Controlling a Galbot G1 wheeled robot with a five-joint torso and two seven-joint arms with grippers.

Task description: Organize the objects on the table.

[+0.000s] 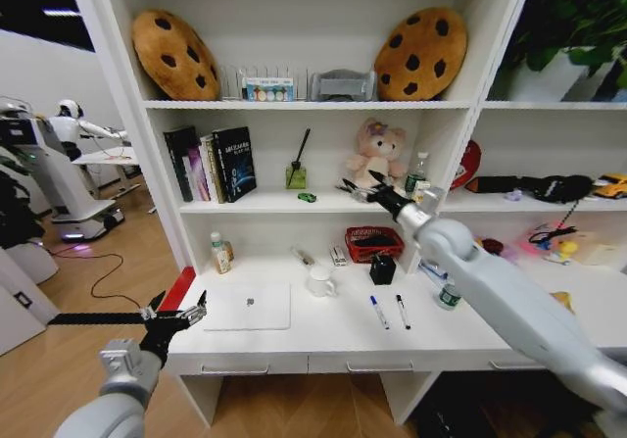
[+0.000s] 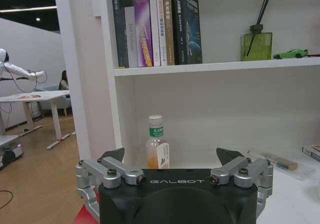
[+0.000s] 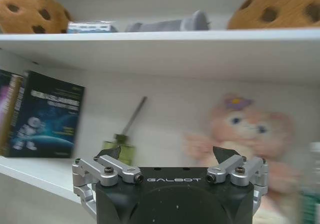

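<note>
right claw [image 1: 355, 189] spread empty before the blurred teddy bear [image 3: 245, 134]; left claw [image 1: 176, 313] spread at the table [image 1: 323, 335] corner.

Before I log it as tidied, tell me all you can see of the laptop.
The laptop is thin, silver-white, lid shut, with a small dark logo at the lid's centre. It lies flat on the white desk near the left front edge, left of a white mug. Nothing rests on it; the left claw hovers open beside its left edge, not touching.
</note>
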